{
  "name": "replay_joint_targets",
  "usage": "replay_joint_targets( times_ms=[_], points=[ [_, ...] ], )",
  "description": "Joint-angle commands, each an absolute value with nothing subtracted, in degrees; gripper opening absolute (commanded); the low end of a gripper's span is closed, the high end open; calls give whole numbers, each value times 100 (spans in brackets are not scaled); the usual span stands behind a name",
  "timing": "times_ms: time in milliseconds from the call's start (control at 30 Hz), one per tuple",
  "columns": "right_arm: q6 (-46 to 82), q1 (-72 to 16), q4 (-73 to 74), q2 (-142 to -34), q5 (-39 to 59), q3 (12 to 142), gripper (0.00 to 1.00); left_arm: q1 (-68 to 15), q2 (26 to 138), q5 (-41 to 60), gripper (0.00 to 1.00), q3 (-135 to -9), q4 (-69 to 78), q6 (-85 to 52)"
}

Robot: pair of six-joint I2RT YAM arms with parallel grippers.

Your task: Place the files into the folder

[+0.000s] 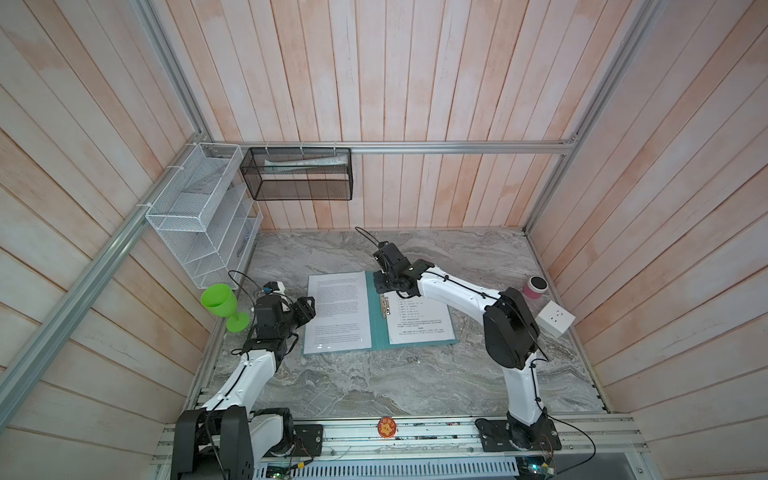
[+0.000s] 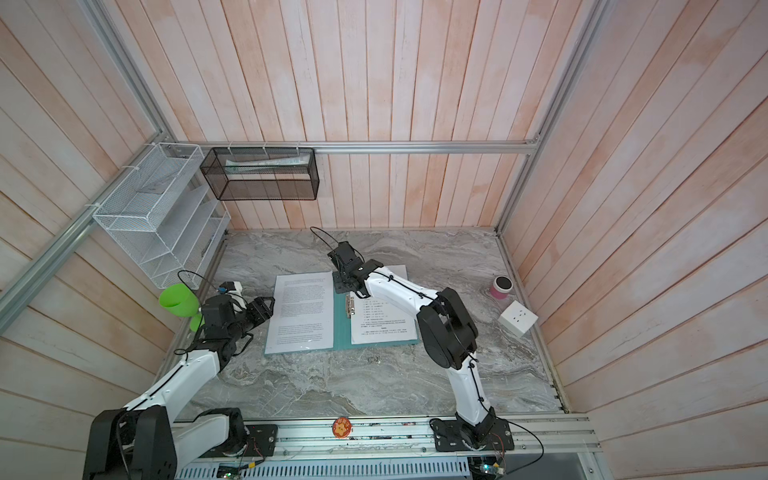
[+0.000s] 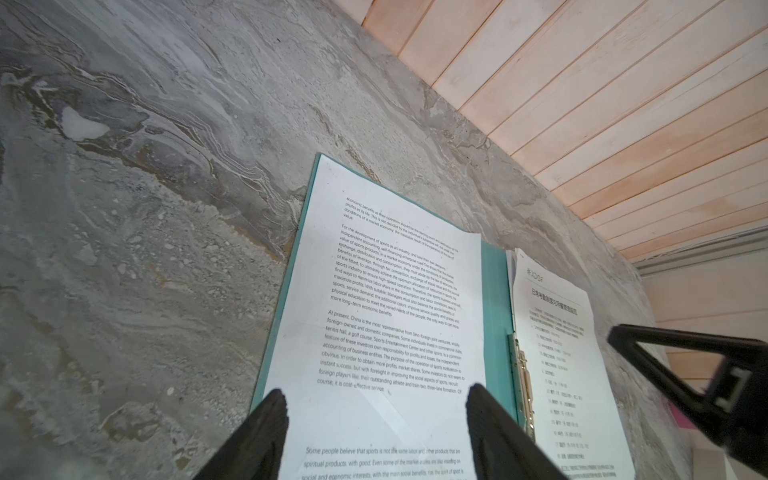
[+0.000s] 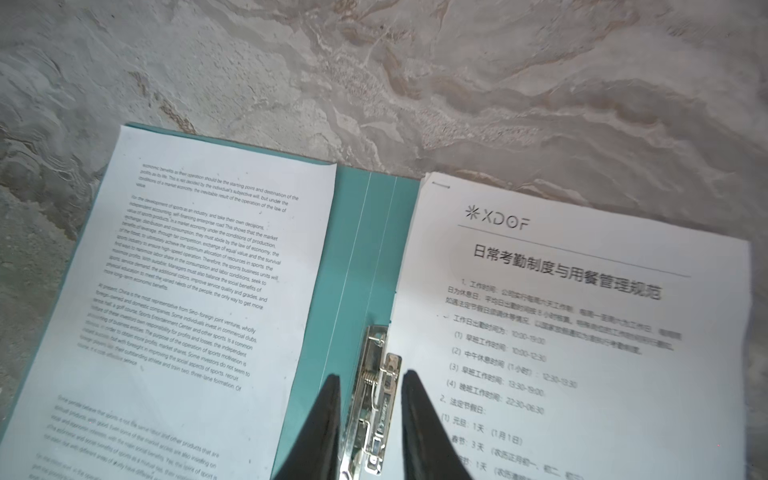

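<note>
At the far left a white wire-mesh rack (image 1: 187, 220) hangs on the side wall, with a black mesh basket (image 1: 299, 174) on the back wall beside it, and a green plastic goblet (image 1: 218, 300) stands upright on the marble-patterned worktop (image 1: 374, 382) below the rack. Just right of the goblet the left hand (image 1: 308, 308) hovers at the folder's left edge; in its wrist view the left hand (image 3: 376, 411) has its fingers spread wide above the near part of the left page, with nothing between them. The teal folder (image 1: 376, 332) lies open and flat mid-worktop, and the files (image 1: 336, 311) rest on it: an English sheet on the left cover and a Chinese sheet (image 1: 419, 324) on the right cover. The right hand (image 1: 384, 289) sits over the spine, where its narrowly parted fingers (image 4: 328, 415) flank the metal clip (image 4: 376, 399); whether they press on it I cannot tell. Well to the right stand a pink cup (image 1: 536, 287) and a white socket cube (image 1: 555, 319).
</note>
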State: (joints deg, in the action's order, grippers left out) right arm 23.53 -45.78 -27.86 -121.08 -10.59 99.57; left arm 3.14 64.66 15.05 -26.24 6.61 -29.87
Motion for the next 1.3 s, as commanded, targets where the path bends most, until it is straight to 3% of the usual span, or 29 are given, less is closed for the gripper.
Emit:
replay_joint_targets(
  times_ms=[0, 167, 400, 800, 1267],
  points=[
    [2310, -4707, -3369, -12475, -1087, 10267, 25, 372, 6509, 1718, 69, -2648, 918, -2988],
    [2442, -4756, -3219, -12691, -986, 10022, 25, 386, 6550, 1817, 69, -2585, 940, -3000],
    [2511, -4764, -3068, -12782, -880, 9808, 16, 387, 6572, 1855, 68, -2495, 970, -3015],
    [2527, -4782, -3109, -12988, -831, 9835, 19, 387, 6707, 1918, 67, -2478, 1054, -3023],
    [2805, -4645, -3262, -13102, -1096, 9591, 15, 387, 6803, 1956, 66, -2520, 1084, -2988]
  ],
)
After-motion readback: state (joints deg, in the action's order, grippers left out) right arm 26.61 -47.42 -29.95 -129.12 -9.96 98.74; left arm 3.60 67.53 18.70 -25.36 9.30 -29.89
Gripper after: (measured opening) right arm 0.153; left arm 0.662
